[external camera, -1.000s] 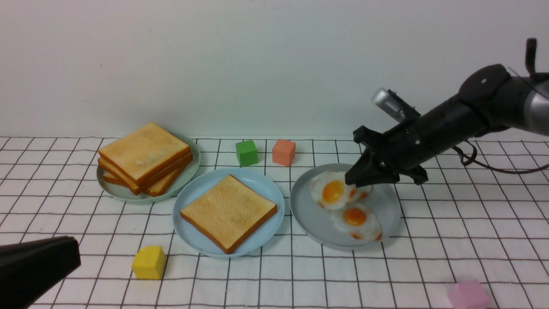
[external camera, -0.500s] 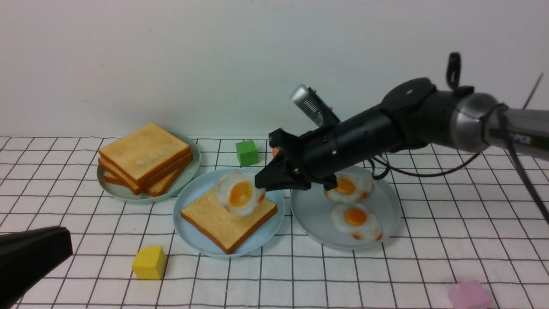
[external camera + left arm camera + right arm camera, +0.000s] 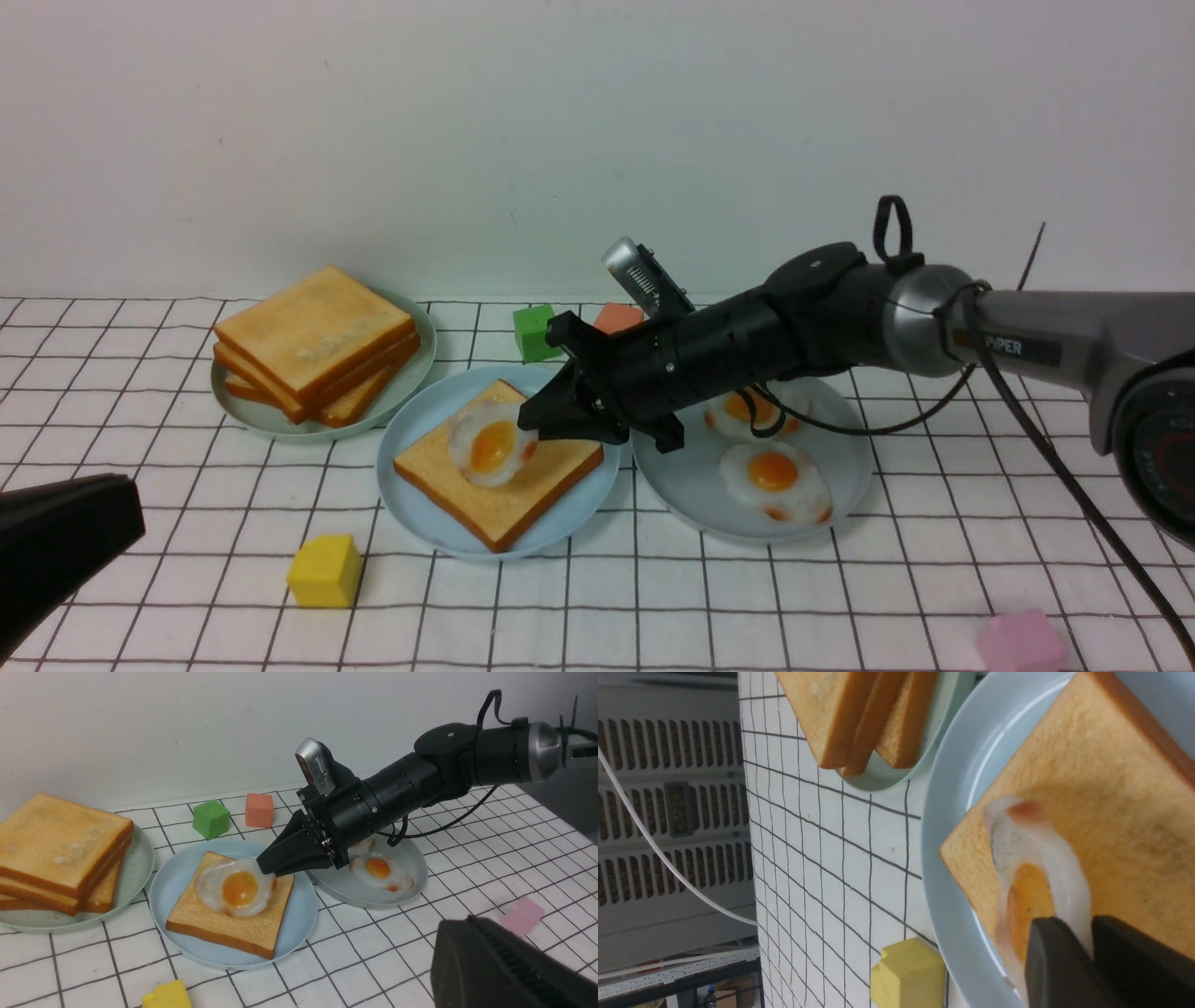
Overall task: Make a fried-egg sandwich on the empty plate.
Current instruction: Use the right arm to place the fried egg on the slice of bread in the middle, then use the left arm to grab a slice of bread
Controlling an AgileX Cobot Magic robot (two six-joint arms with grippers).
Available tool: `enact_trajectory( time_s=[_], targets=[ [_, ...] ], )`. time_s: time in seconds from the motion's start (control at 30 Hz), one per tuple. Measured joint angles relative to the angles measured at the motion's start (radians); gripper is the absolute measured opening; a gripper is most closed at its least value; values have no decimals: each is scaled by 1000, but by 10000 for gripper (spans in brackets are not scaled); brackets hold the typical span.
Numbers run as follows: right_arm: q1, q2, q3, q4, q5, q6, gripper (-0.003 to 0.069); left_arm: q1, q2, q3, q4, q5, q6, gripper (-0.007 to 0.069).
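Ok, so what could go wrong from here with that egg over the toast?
The right tool pinches the fried egg only by its edge, tilted over the toast slice; on release it may cling to the tool or land off-centre toward the blue plate. The right arm hangs low over the two spare eggs on the grey plate; pulling back could snag them.

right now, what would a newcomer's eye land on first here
The right gripper, opening on a fried egg, lays it on the toast slice on the middle blue plate. Two more eggs lie on the grey plate to its right; a toast stack sits back left.
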Motion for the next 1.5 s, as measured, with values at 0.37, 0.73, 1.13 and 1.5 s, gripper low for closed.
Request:
enact_trajectory(
  time_s=[0.37, 0.73, 1.13, 1.5],
  targets=[
    [-57, -106, -1, -294, 89, 99, 477, 0, 2, 0, 1, 78, -10, -3],
    [-20, -623, 162, -882, 236, 259, 96, 0, 212, 0, 1, 49, -82, 3],
    [109, -1184, 743, -1000, 63, 338, 22, 9, 559, -132, 0, 42, -87, -13],
    [117, -1432, 849, -1102, 19, 338, 22, 346, 875, -318, -261, 67, 300, -13]
  ],
)
